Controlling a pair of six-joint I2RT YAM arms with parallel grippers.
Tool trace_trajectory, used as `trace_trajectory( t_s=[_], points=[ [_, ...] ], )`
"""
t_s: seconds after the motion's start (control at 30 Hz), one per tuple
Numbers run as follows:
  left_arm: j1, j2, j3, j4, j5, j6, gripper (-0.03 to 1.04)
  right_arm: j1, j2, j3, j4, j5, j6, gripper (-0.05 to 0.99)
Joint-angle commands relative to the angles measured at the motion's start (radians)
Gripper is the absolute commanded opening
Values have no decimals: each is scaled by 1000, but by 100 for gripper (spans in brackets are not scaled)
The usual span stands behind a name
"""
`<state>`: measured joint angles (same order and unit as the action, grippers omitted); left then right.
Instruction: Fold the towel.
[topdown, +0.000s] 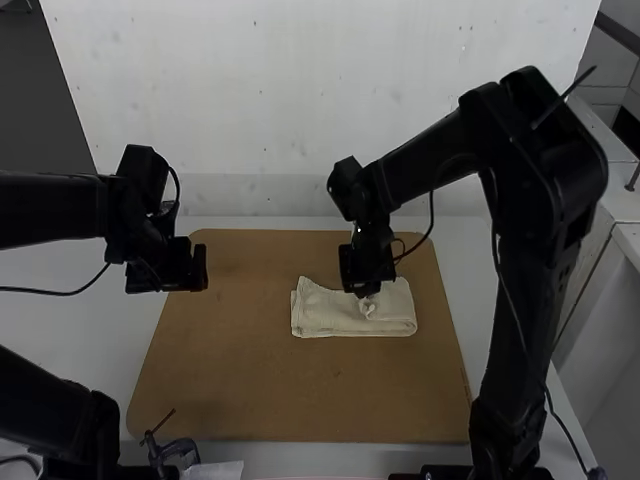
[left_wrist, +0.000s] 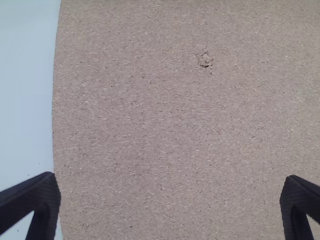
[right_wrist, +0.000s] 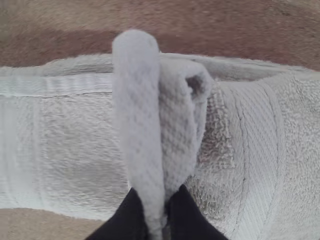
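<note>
Pinching cream towel (topdown: 325, 318), flat-folded on board (topdown: 250, 390) w/ ridge (right_wrist: 142, 115) bunched betw. R gripper's (topdown: 368, 290) closed jaws, & holding L gripper (topdown: 180, 272) wide open, empty, nr board's L edge.

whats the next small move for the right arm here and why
Probably carry the pinched ridge left across the towel, then open the jaws: the right gripper is shut on cloth standing bunched above the layers, so laying it down should flatten the fold.
</note>
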<state>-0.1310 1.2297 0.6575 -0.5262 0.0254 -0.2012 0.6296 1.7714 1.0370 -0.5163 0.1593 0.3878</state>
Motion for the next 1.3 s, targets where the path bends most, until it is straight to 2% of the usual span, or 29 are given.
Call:
trace_trajectory(
  t_s=[0.0,0.3,0.47,0.8,0.83,0.87,0.9,0.93,1.27],
  points=[
    [18,-21,-1,5,-2,34,98,74,45,87,-13,31,92,1],
    [39,-24,-1,6,-2,42,98,145,129,222,-30,19,122,1],
    [37,-21,-2,6,-2,42,98,179,169,290,-62,-43,151,1],
    [47,-24,-13,6,2,46,98,209,207,333,-82,-53,152,2],
    [47,-26,-16,6,2,46,98,206,204,333,-82,-55,152,7],
    [48,-26,-19,8,2,46,98,203,198,333,-82,-58,152,18],
    [48,-24,-22,11,4,46,98,200,180,330,-82,-67,152,33],
    [48,-24,-24,14,4,46,98,197,168,328,-82,-69,152,43],
    [44,-26,-27,17,7,46,98,127,-36,340,-97,-73,120,43]
  ],
)
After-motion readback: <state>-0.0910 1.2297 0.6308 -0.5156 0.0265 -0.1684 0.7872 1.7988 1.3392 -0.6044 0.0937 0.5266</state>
